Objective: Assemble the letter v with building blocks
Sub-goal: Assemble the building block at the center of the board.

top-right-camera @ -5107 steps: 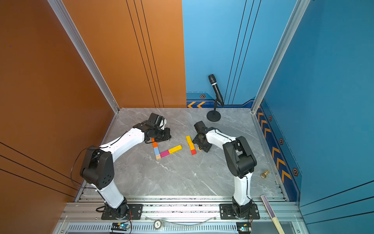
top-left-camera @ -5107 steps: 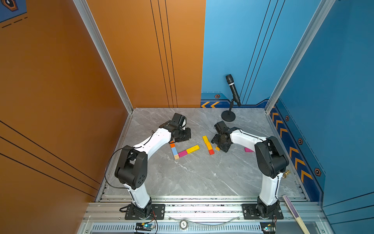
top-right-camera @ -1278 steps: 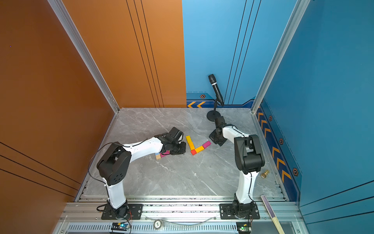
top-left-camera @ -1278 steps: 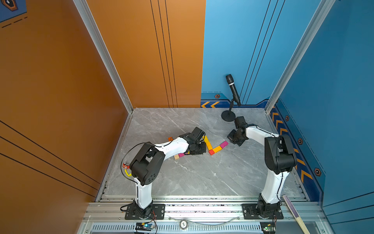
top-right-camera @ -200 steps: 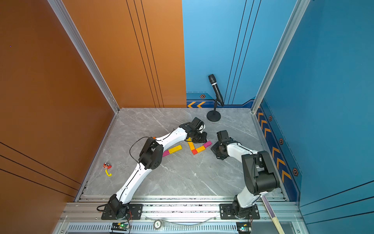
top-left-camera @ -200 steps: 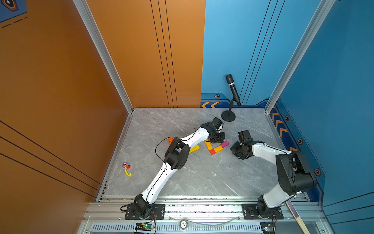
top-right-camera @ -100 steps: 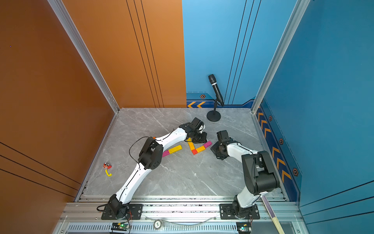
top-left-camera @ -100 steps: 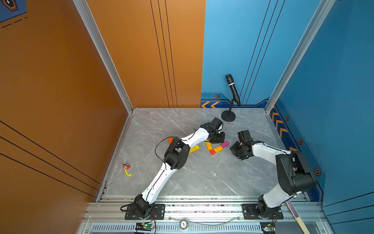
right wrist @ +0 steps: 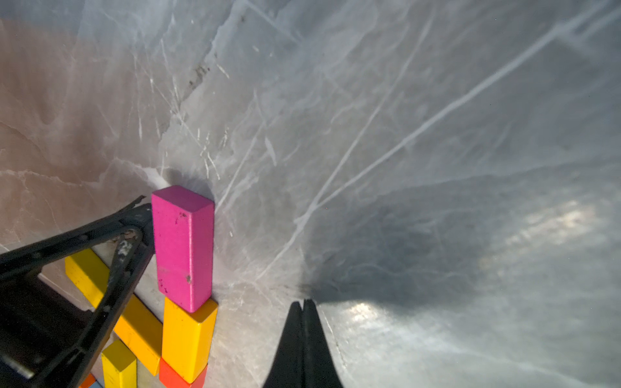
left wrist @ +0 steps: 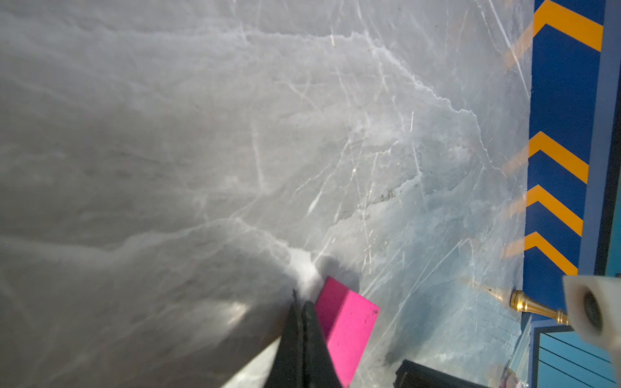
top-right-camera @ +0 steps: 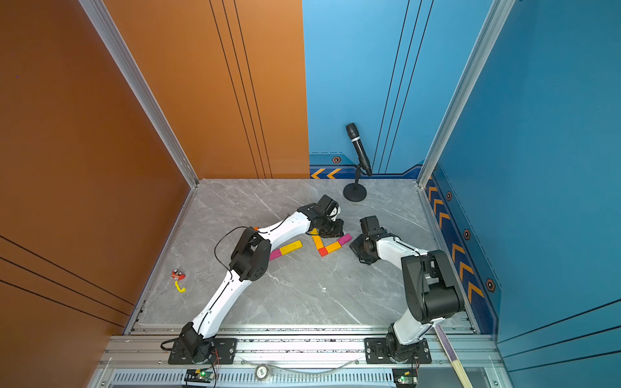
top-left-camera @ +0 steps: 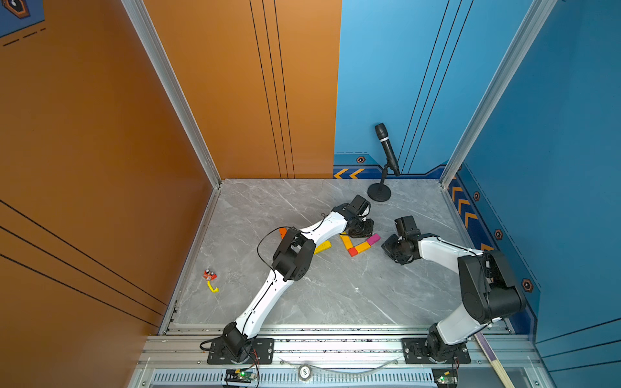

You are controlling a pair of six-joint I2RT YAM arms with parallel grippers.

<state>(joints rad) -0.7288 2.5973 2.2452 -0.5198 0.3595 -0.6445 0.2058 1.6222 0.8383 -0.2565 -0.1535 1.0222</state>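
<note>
Near the middle of the tabletop point(top-left-camera: 336, 295), in both top views, the building blocks are lying flat in a V. A yellow bar point(top-left-camera: 344, 240) is forming one stroke and a red cube point(top-left-camera: 352, 252) is sitting at the corner. An amber block point(top-left-camera: 363, 247) and a pink block point(top-left-camera: 373, 239) are making up the other stroke. The left claw point(top-left-camera: 369, 232) is sitting inside the V's open end, just beside the pink block. The right claw point(top-left-camera: 386, 248) is hanging on the outer side of that stroke, near it but apart. A spare yellow-and-pink strip point(top-right-camera: 290, 248) is lying aside, partly under the left arm.

Left wrist view: the left claw point(left wrist: 302, 307) is showing its tips pinched together on nothing. They are lying right along an edge of the pink block point(left wrist: 346, 322); actual contact cannot be told. Judgement: closed tips are serving as a pusher, nudging the pink end into line. A brass knob point(left wrist: 524, 304) is lying by the wall, well apart.

Right wrist view: the right claw point(right wrist: 304, 305) is likewise fully closed and empty, hovering over bare marble beside the amber block point(right wrist: 188, 336). The pink block point(right wrist: 183, 245) is butting end to end against the amber one. The left claw point(right wrist: 142, 206) is sitting at the pink block's far end, on the inner side. Judgement: the right claw is probably waiting as a backstop, so the stroke is not getting pushed out of line.
</note>
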